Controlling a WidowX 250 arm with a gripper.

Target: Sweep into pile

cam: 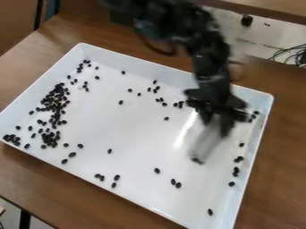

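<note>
Arm leans in over the tray's far edge, claw pointing down near the right edge, pinching some blurry pale tool. Beans mostly clump along the left edge, strays all over.

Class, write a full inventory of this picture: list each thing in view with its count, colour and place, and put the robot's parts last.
Tray: one, white, on the table
Beans: too many to count surely, black, scattered in the tray, thickest along its left side
Pale tool: one, whitish and blurred, at the gripper, over the tray's right half
Table: one, brown, under the tray
Cables: several, dark and greenish, upper right edge
Round thing: one, dark, near the top right
Arm: one, black, coming in from the top
Gripper: one, black, over the tray's right half
</note>
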